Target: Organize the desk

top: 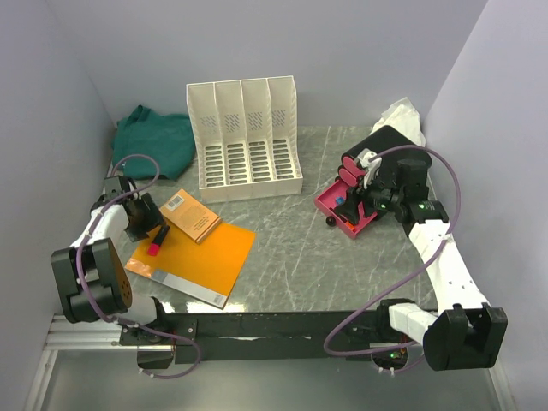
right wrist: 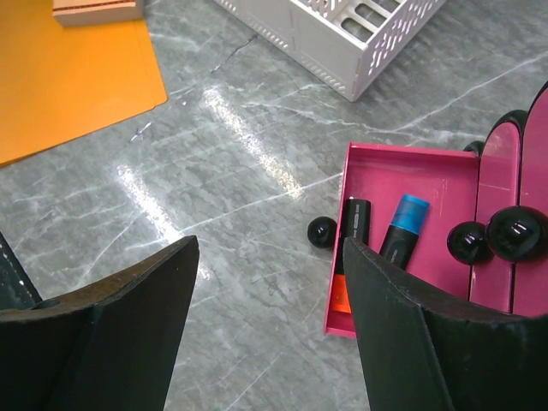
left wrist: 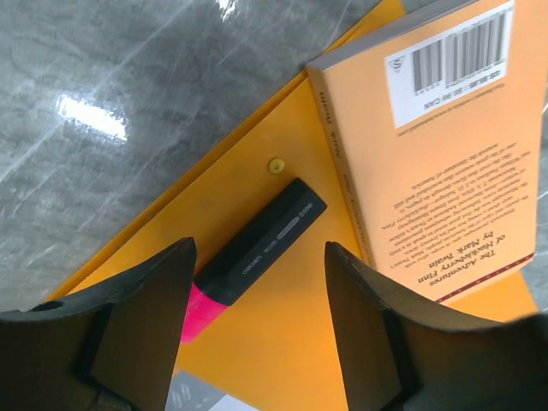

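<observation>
The desk (top: 291, 248) is dark grey-green stone with white veins. On its left lies an orange folder (top: 193, 257) with an orange paperback (top: 190, 214) and a black-and-pink highlighter (top: 157, 241) on it. My left gripper (top: 141, 227) is open just above the highlighter (left wrist: 257, 244), which lies between its fingers, beside the book (left wrist: 437, 145). My right gripper (top: 364, 210) is open and empty above a pink tray (top: 347, 205). The tray (right wrist: 428, 171) holds an orange highlighter (right wrist: 349, 257) and a blue one (right wrist: 402, 227).
A white file rack (top: 248, 141) stands at the back centre. A green cloth (top: 154, 137) lies in the back left corner, a white crumpled thing (top: 402, 116) at the back right. A small black ball (right wrist: 322, 231) lies beside the tray. Lavender walls close three sides.
</observation>
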Robot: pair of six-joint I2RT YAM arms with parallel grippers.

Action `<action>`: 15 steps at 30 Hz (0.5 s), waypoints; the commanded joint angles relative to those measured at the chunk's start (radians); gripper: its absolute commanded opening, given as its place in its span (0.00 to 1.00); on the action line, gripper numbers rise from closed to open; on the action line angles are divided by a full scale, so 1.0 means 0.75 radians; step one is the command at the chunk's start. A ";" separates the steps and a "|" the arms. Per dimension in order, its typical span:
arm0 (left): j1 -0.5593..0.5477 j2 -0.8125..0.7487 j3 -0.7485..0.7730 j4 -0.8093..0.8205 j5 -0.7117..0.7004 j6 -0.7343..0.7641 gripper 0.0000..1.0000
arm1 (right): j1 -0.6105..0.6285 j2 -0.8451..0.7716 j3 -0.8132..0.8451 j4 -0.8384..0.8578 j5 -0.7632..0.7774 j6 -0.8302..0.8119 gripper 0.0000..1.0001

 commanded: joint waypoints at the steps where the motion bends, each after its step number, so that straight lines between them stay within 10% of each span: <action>1: 0.002 -0.004 0.054 -0.051 -0.060 0.020 0.67 | -0.026 -0.028 -0.004 0.027 -0.067 0.014 0.76; 15: -0.118 0.121 0.118 -0.135 -0.134 -0.004 0.62 | -0.069 -0.003 0.008 0.015 -0.103 0.018 0.76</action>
